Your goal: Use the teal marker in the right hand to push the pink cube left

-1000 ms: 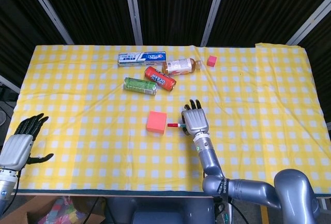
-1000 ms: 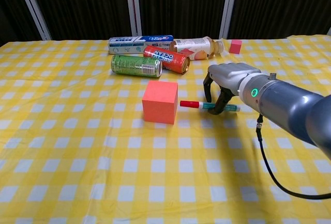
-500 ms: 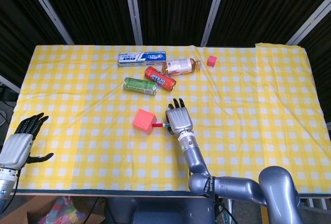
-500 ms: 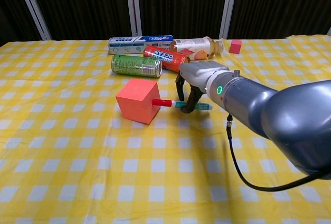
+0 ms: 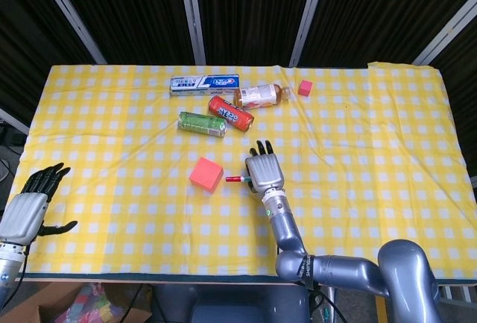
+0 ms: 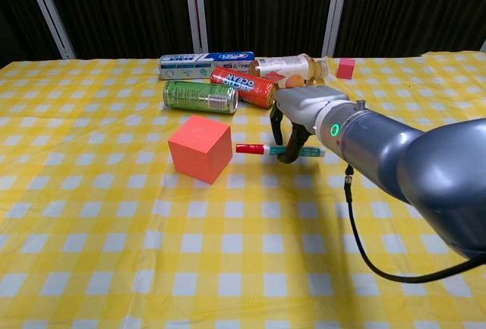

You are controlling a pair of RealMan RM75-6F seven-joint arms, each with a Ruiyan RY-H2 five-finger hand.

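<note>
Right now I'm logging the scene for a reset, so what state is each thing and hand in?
Pink cube: turned askew, apart from marker tip.
Marker: capped red, level, held by right hand.
Left hand: holds nothing, fingers apart, over table's left edge.
Green can: on its side.
Red can: on its side.
Bottle: lying down.
Box: lying flat.
Small cube: upright, alone.
</note>
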